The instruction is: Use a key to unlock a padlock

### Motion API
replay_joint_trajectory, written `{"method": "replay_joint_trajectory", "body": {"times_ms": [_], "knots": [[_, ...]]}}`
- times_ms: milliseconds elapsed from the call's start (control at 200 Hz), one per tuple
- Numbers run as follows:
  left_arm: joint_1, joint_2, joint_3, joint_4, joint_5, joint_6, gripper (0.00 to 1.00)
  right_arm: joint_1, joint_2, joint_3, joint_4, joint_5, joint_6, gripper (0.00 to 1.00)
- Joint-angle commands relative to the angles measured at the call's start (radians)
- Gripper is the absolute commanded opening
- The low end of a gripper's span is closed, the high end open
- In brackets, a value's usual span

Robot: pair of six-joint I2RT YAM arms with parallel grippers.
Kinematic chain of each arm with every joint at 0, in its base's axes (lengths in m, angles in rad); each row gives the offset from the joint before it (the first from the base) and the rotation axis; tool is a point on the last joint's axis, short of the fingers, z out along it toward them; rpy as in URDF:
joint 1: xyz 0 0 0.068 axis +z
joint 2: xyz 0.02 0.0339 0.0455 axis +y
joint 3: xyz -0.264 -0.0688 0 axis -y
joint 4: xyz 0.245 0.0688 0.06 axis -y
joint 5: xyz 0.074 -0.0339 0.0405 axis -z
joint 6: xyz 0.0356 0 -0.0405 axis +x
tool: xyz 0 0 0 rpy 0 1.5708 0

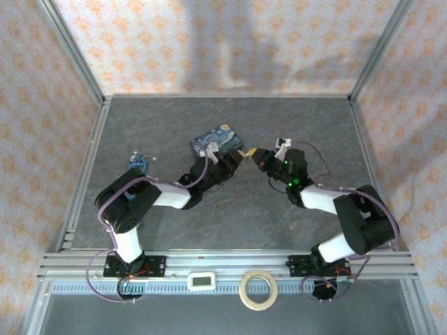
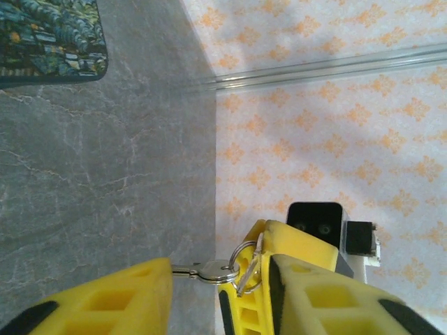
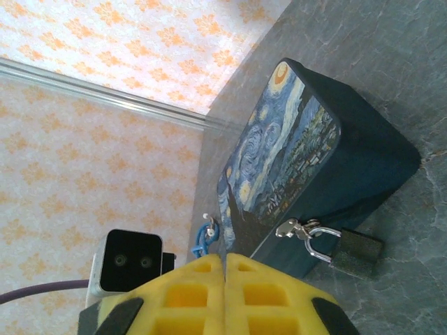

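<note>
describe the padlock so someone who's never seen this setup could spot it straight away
On the grey stone-patterned table lies a blue Starry-Night-painted tin box. From the silver hasp on its dark side wall hangs the small metal padlock, lying on the table beside the tin. It is the one dark grey square block with a thin silvery U-shaped shackle.

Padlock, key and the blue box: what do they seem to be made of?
The padlock: a dull dark-grey metal body, it seems, with a bright polished shackle that glints. The key: shiny silvery metal, reflecting light. The blue box: probably painted tin, judging by the smooth printed lid and rounded corners, but plastic cannot be excluded.
</note>
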Motion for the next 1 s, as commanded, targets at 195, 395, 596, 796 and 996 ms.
{"method": "replay_joint_trajectory", "body": {"times_ms": [195, 395, 596, 796, 996], "knots": [[-0.008, 0.019, 0.045, 0.044, -0.007, 0.029, 0.17, 0.01, 0.017, -0.015, 0.066, -0.022, 0.016, 0.0], [-0.008, 0.025, 0.051, 0.033, -0.013, 0.04, 0.03, 0.011, 0.013, -0.017, 0.063, -0.029, 0.018, 0.0], [0.015, -0.002, 0.042, 0.021, 0.023, 0.086, 0.0, -0.01, -0.03, 0.007, -0.037, -0.059, -0.08, 0.13], [0.103, -0.041, 0.014, 0.057, 0.228, 0.191, 0.0, -0.143, -0.051, 0.085, -0.199, -0.341, -0.28, 0.27], [0.158, -0.033, 0.114, -0.139, 0.464, 0.352, 0.0, -0.173, -0.024, 0.183, -0.371, -0.548, -0.463, 0.34]]}}
